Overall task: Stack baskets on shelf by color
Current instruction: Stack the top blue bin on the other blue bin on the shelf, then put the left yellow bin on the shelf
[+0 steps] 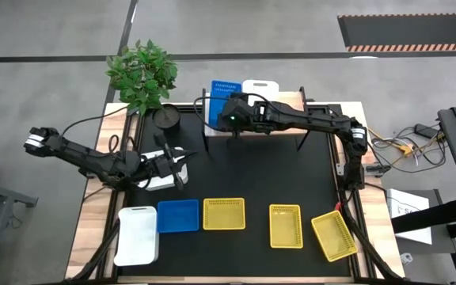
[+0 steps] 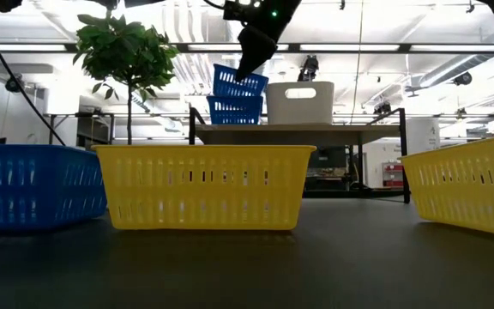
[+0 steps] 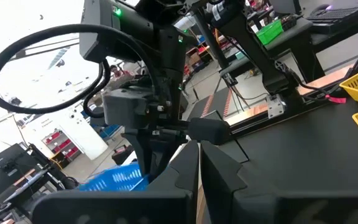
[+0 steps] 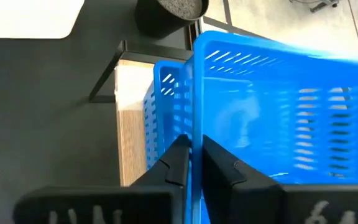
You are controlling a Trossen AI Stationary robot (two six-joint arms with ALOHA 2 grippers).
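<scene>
Right claw (image 4: 191, 158) pinches the wall of a tilted blue basket (image 2: 238, 84), nesting it into another blue basket (image 2: 234, 111) on the shelf (image 2: 298, 130); left claw (image 3: 199, 163), clenched, holds nothing.

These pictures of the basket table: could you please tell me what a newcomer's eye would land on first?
First, the right gripper at the shelf at the table's far edge, its fingers pinching the wall of a tilted blue basket sitting in another blue basket, beside a white basket. Next, the near-edge row: white, blue and three yellow baskets. The left gripper hangs empty by the plant.
</scene>
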